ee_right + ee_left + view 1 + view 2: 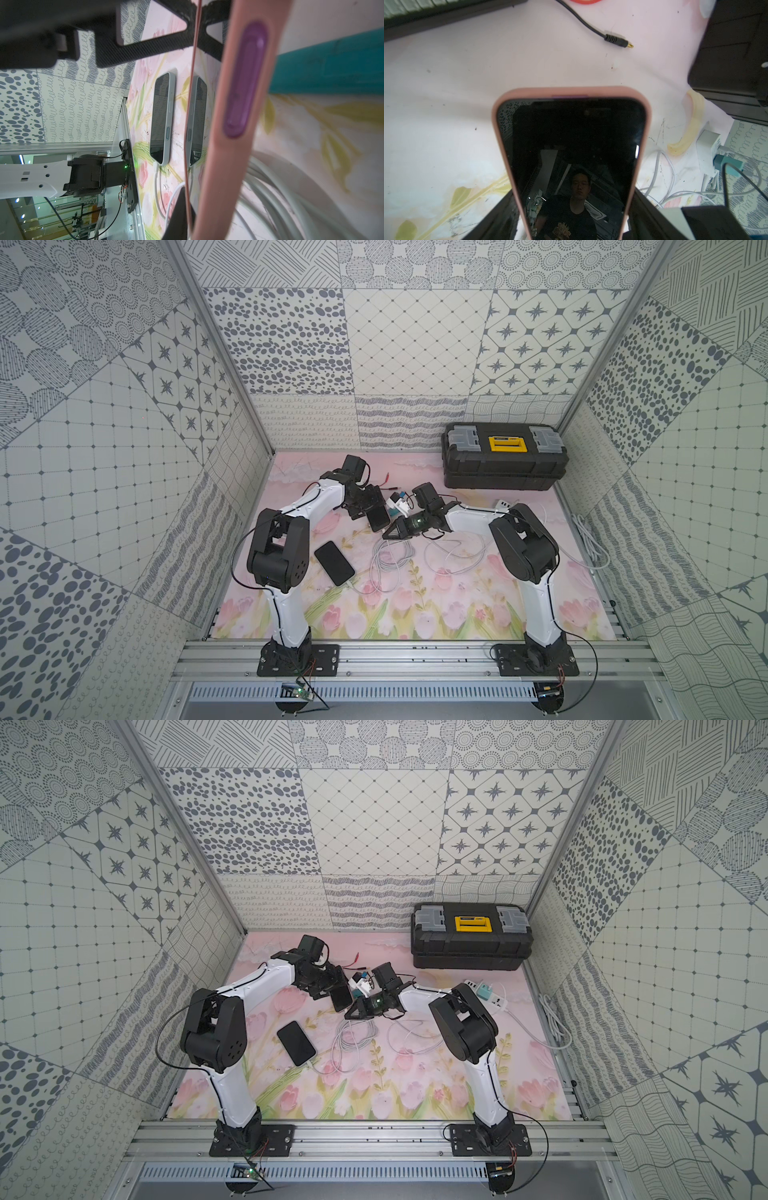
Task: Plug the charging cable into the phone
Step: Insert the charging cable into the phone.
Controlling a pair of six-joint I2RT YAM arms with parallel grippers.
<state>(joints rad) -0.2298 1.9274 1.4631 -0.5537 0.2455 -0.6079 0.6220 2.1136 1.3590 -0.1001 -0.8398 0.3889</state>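
Pink floral mat (457, 605) here, with the left gripper (368, 508) clamped on the pink phone (571, 145). The right gripper (388, 533) is squeezed closed right next to it.

We classify this place as a robotics laboratory test cell. The evidence is as follows. An aluminium extrusion frame (415, 659) forms the front rail and the corner posts. Printed pattern panels (415, 344) close off three sides. Two robot arms (286, 614) are bolted to the rail on black base plates (328, 659). A bare circuit board (293, 691) with loose wiring hangs below one base. A floral mat (415, 614) covers the work floor, and a black toolbox (505, 456) stands at the back.
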